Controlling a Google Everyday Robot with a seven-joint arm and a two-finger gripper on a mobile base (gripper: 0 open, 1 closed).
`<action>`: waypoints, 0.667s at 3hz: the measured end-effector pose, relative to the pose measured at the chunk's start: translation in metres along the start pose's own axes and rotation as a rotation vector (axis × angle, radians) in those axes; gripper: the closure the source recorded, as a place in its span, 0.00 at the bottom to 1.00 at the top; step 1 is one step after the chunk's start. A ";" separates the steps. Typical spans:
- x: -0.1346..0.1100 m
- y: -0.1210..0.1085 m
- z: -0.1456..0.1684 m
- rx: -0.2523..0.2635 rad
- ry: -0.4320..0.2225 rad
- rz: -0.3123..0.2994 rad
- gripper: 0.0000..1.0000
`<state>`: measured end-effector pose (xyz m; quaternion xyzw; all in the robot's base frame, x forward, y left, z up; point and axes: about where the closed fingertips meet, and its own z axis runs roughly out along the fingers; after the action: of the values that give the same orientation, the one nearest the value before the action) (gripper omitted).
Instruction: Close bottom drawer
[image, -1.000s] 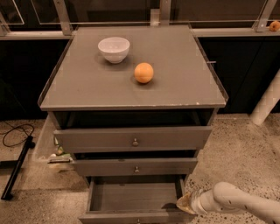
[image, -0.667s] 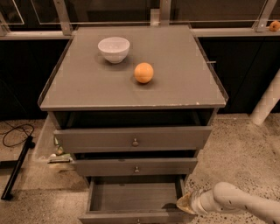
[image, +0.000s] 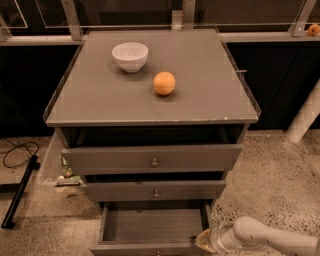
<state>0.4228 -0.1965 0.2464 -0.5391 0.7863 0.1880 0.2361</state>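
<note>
The grey wooden chest (image: 150, 107) stands in the middle of the view with three drawers. The bottom drawer (image: 152, 225) is pulled far out, its plain grey box showing, its front cut by the lower edge of the view. The two drawers above it are slightly out, each with a small round knob. My gripper (image: 206, 242) comes in from the lower right on a white arm and sits at the right front corner of the bottom drawer, touching or very near its front edge.
A white bowl (image: 130, 56) and an orange (image: 164, 83) sit on the chest top. A black cable and stand (image: 20, 190) lie on the floor at left. A white post (image: 305, 120) stands at right. Speckled floor surrounds the chest.
</note>
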 end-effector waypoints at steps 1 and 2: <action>0.015 0.013 0.040 -0.028 -0.014 -0.030 1.00; 0.016 0.017 0.047 -0.035 -0.018 -0.044 1.00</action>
<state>0.4101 -0.1772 0.1993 -0.5586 0.7686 0.2014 0.2378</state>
